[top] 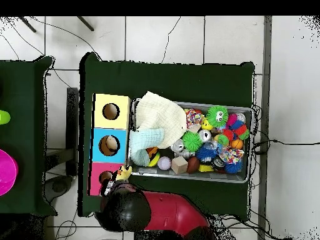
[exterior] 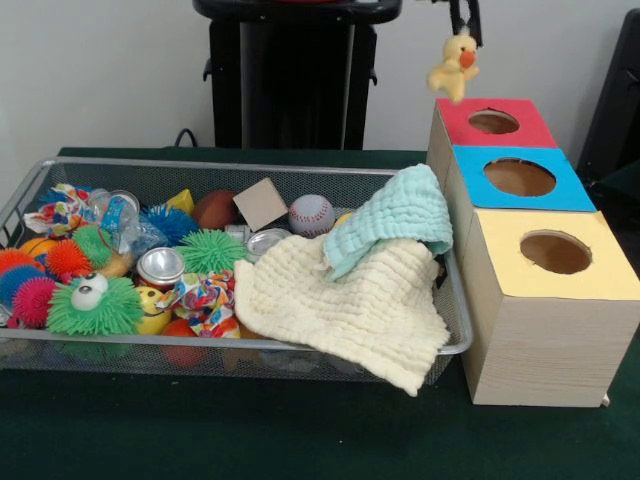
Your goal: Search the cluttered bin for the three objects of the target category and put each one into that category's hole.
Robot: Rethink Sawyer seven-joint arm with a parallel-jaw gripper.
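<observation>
A small yellow plush duck with an orange beak hangs in the air from my gripper, which is shut on its head. It hovers just above and to the left of the red hole, at the far end of the wooden box. In the overhead view the duck sits at the edge of the red section, beside its hole. The blue hole and the yellow hole follow towards the front. The wire bin is on the left, full of toys.
In the bin a cream cloth drapes over the front rim, with a mint cloth on top. Also there are spiky balls, a baseball, a wooden block, cans and a brown football. The arm stretches along the table's edge.
</observation>
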